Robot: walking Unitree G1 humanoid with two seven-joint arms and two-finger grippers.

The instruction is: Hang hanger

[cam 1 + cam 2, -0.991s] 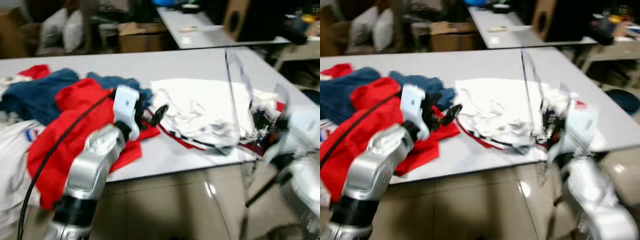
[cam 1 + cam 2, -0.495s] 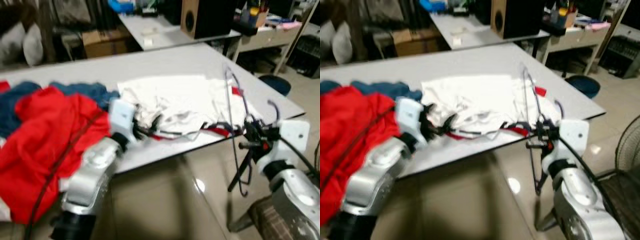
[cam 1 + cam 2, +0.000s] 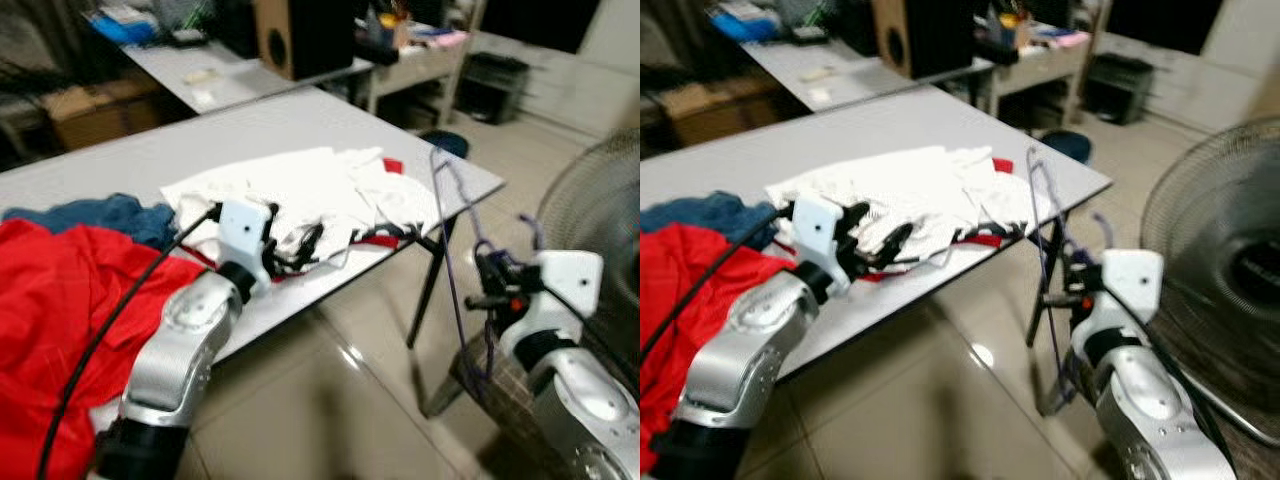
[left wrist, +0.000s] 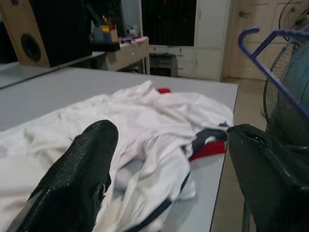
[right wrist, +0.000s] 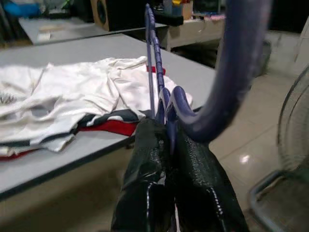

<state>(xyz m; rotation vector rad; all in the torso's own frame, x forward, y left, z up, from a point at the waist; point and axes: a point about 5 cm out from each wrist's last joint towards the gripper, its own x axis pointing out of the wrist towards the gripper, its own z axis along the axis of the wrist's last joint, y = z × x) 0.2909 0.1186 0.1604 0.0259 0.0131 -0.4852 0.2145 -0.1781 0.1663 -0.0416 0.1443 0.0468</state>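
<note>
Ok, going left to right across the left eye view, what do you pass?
Red garment → left gripper → white clothes → purple hanger → right gripper → fan.

Purple hanger (image 3: 452,250), white shirt (image 3: 290,190), red cloth (image 3: 60,300), grey table (image 3: 150,150)

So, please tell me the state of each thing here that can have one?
hanger: upright, held off the table
right gripper: fingers shut on the hanger
left gripper: fingers open, holding nothing, over the white shirt
white shirt: crumpled on the table
red garment: heaped at the table's edge
fan: cannot tell if running
</note>
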